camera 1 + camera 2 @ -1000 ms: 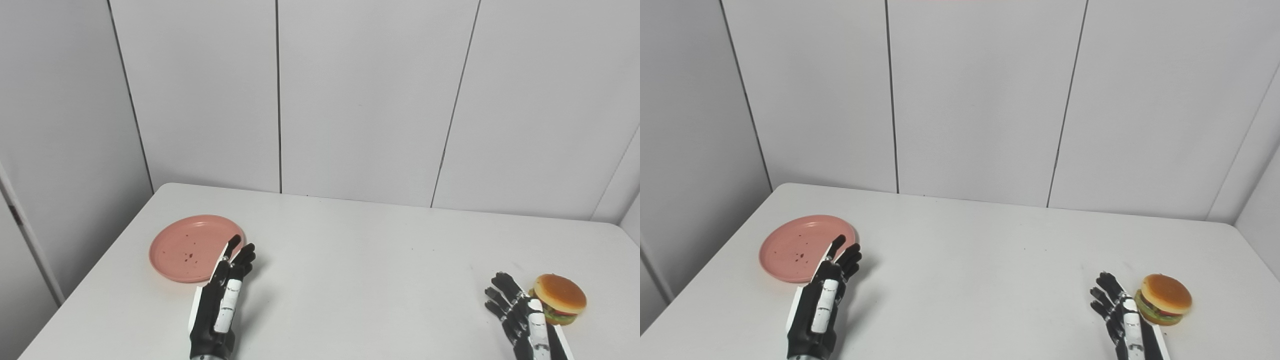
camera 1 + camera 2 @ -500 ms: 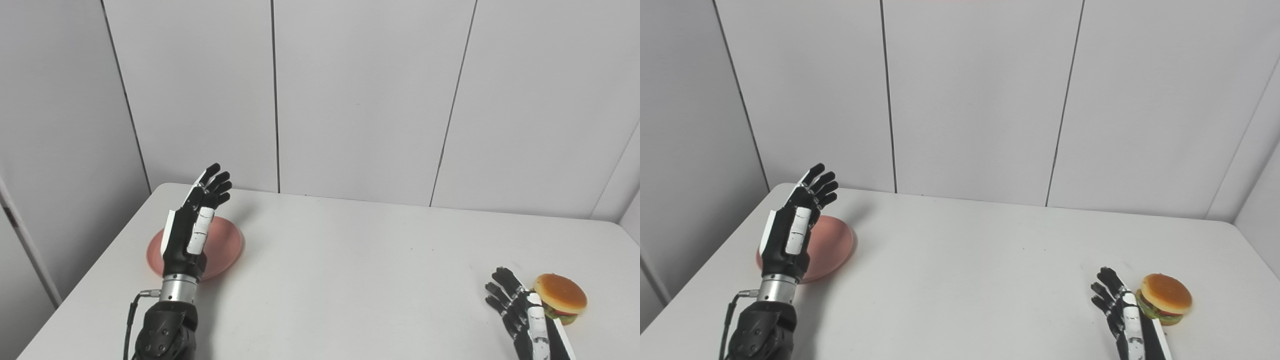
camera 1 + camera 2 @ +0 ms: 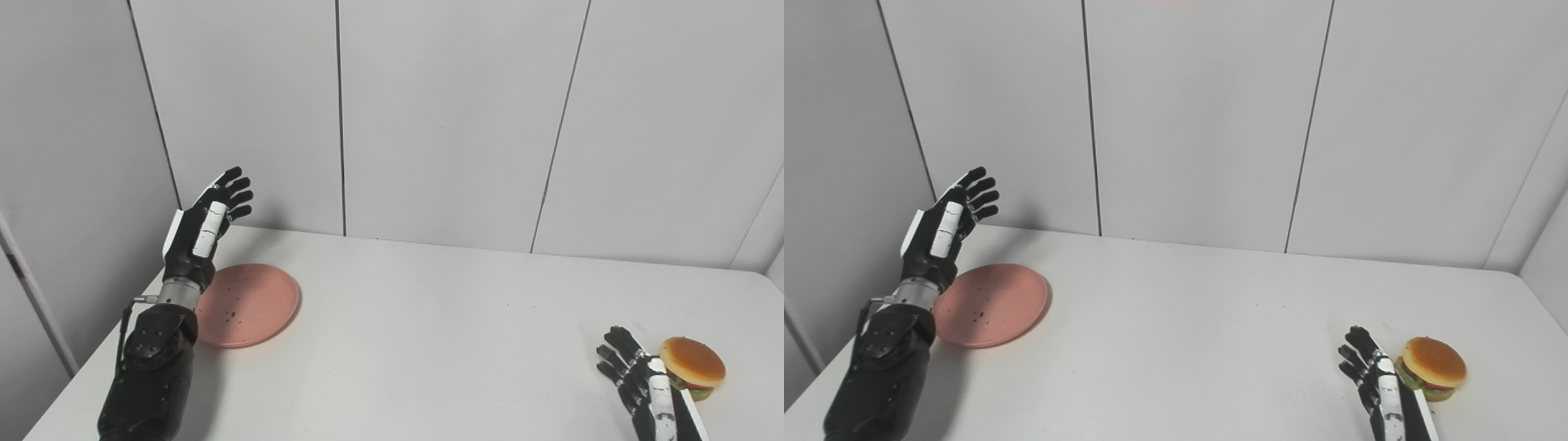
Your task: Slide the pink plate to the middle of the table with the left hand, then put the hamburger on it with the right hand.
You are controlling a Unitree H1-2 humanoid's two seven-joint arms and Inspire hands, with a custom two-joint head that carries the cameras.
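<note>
The left hand's fingers [image 3: 236, 187] are spread and extended, tips pointing up and away toward the back wall, and they hold nothing. The left hand [image 3: 199, 236] itself is raised above the worktop [image 3: 429, 318], over the far left corner, with its white-panelled back turned outward to the left. Its forearm slopes down to the lower left edge of the view and hides the near left rim of the pink plate [image 3: 251, 303].

The pink plate lies flat on the left part of the worktop, just right of that forearm and below the hand, not touched by the fingers. It is round, so it has no long axis of its own; seen at this slant it reads as an oval stretched left to right. Its open face points up, with a few dark specks on it.

The right hand's fingers [image 3: 615, 349] are also extended and a little apart, pointing away and slightly left, gripping nothing. The right hand [image 3: 643, 383] sits low at the near right of the worktop. The hamburger [image 3: 692, 367] stands just beside it on its outer side, bun top up, layers level; whether the hand touches it cannot be told. The hamburger is well apart from the plate, across the worktop.
</note>
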